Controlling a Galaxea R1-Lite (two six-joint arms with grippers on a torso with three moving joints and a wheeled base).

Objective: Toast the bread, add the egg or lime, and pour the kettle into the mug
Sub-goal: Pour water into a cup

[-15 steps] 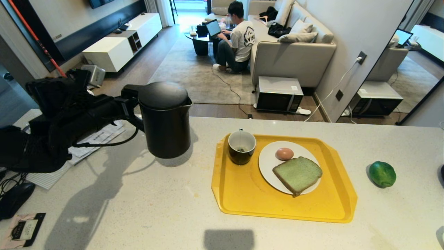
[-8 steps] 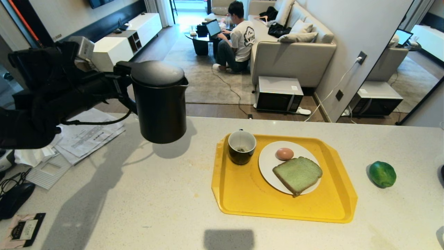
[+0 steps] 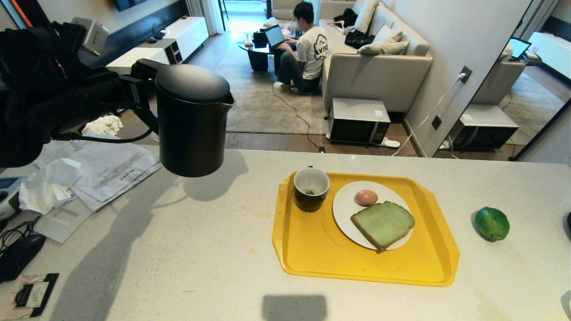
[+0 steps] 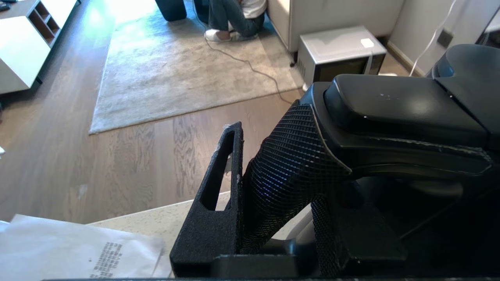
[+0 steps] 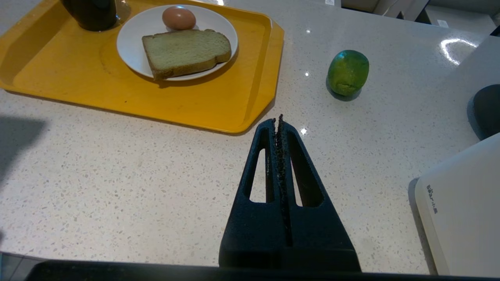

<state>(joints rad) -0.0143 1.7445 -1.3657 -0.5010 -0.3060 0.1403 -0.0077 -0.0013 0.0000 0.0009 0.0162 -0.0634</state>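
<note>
The tall black kettle (image 3: pixel 192 120) hangs upright in the air above the counter's far left, its spout toward the tray. My left gripper (image 3: pixel 138 96) is shut on its loop handle (image 4: pixel 289 168), one finger (image 4: pixel 230 156) showing beside the handle. On the yellow tray (image 3: pixel 312 249) stand the black mug (image 3: pixel 311 188) and a white plate (image 3: pixel 345 209) with the green bread (image 3: pixel 382 224) and the egg (image 3: pixel 366 197). The lime (image 3: pixel 491 223) lies on the counter right of the tray. My right gripper (image 5: pixel 279 119) hovers shut and empty over the counter near the tray's near right corner.
Papers (image 3: pixel 102 169) and a crumpled tissue (image 3: pixel 49 185) lie on the counter's left, under my left arm. A white appliance (image 5: pixel 465 203) sits at the right edge. Beyond the counter, a person (image 3: pixel 308 49) sits on the floor near a microwave (image 3: pixel 359 120).
My left arm has lifted the kettle higher off the counter and drawn it a little to the left. The tray, the lime and my right gripper have stayed put.
</note>
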